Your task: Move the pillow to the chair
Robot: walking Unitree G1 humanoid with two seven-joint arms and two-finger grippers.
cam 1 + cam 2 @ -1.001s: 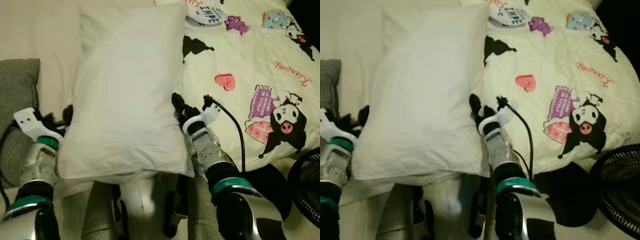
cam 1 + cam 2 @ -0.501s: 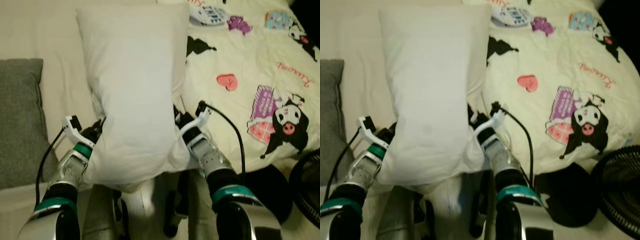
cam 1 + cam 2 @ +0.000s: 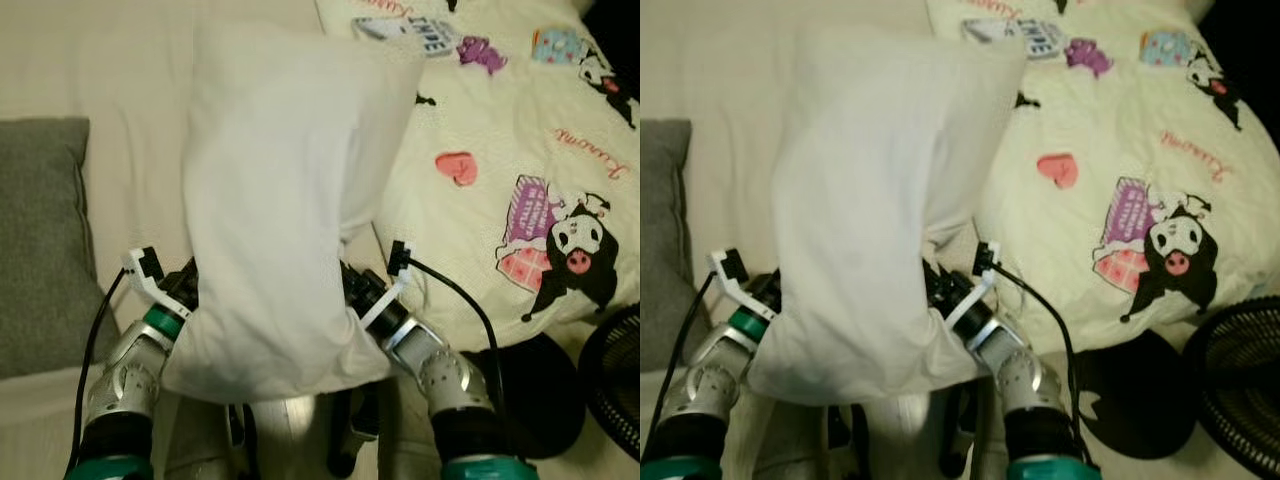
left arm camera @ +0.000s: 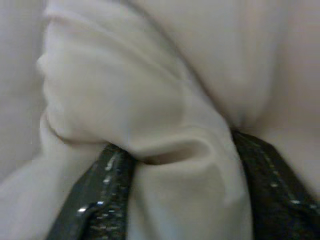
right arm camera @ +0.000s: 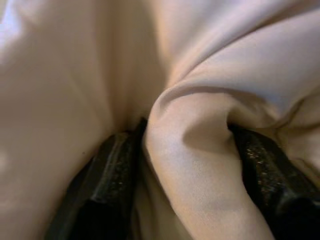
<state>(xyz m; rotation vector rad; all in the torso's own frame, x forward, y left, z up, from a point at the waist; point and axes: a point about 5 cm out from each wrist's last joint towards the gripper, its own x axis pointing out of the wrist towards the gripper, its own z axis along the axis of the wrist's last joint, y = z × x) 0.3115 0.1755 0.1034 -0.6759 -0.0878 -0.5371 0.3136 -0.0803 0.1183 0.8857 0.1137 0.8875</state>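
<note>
One white pillow lay stretched out above the bed, raised off the cream sheet and pinched at its lower corners between the robot's two grippers. The left gripper was clamped on a thick fold of the pillow's fabric, which bulged between its two black fingers; from the head camera its wrist sat at the pillow's lower left edge. The right gripper likewise held a bunched fold of the same pillow, the cloth filling the gap between its two fingers, at the lower right edge. The pillow's bottom hung just above the robot's own silver torso, and its top reached toward the far side of the bed.

One grey cushion lay flat on the sheet to the robot's left, apart from the pillow. To the right spread one pale yellow blanket printed with cartoon figures, among them a pink heart and a black-and-white character. One black cable ran from the right wrist down across the blanket's edge. At the lower right corner the rim of one dark fan could be seen, beside a dark round shape on the floor that was too dim to identify.
</note>
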